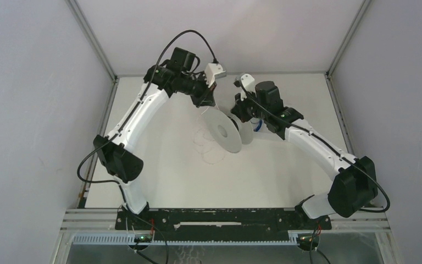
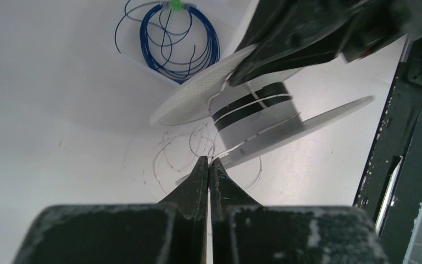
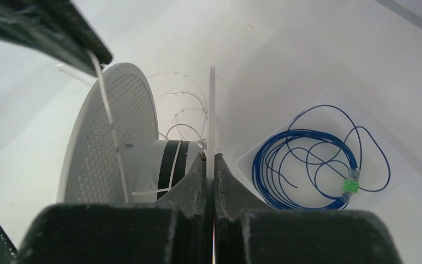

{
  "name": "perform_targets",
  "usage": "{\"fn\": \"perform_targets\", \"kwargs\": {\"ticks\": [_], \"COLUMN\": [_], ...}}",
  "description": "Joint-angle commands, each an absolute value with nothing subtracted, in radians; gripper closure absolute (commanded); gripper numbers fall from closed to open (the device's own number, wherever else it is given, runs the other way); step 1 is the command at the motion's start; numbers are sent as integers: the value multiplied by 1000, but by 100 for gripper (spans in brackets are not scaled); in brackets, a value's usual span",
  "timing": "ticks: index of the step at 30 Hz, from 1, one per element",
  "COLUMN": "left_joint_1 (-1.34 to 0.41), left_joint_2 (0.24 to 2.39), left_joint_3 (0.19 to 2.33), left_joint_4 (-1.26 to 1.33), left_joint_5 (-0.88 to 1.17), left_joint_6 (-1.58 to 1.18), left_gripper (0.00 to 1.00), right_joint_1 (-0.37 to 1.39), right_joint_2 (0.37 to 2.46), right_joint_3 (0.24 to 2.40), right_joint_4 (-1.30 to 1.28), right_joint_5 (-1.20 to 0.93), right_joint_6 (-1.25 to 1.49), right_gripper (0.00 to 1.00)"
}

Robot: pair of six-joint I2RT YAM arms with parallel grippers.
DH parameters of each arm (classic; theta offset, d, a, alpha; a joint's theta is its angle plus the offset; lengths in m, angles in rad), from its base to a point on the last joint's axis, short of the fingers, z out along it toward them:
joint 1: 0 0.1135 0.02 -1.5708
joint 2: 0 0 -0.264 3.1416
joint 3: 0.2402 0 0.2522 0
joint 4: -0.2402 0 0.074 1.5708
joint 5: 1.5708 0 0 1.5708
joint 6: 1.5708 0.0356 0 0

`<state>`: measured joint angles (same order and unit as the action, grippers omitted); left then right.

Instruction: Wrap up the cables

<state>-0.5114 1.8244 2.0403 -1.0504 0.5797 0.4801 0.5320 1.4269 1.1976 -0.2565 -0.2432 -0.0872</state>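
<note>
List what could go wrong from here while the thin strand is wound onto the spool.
1. The left gripper pinches a hair-fine strand; it may slip out or snap under tension.
2. Its loose loops on the table overlap and may tangle when pulled.
3. The right gripper holds the spool by one thin flange edge only; it may twist or drop.

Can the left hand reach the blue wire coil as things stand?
Probably not: the spool, gripped by the right hand, stands between the left hand, shut on the cable, and the blue wire coil.
</note>
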Motion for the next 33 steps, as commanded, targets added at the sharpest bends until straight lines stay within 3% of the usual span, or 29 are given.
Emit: {"fn": "perform_targets", "kwargs": {"ticks": [1, 11, 16, 22, 33], "left_joint_1": [-440, -388, -377, -373, -374], "left_joint_2": [1830, 1815, 1800, 1776, 1791], "left_joint_3": [2082, 1933, 1860, 1738, 1533], "left_joint_4": [-1034, -987, -943, -823, -523], "left_joint_5": [558, 527, 547, 620, 765], "left_joint_6": [547, 657, 660, 577, 315], "left_gripper": [100, 96, 87, 78, 69], "right_joint_1": [533, 462, 434, 381, 311], "right_joint_2": [1358, 1321, 1301, 1287, 1271], "right_joint_3": [1198, 1199, 1199, 1200, 1208], "right_joint_4": [-245, -238, -228, -197, -162], "right_joint_5": [-366, -558, -593, -629, -644], "right_joint_6": [-132, -86, -61, 4, 92], "right_gripper": [100, 100, 100, 100, 100]}}
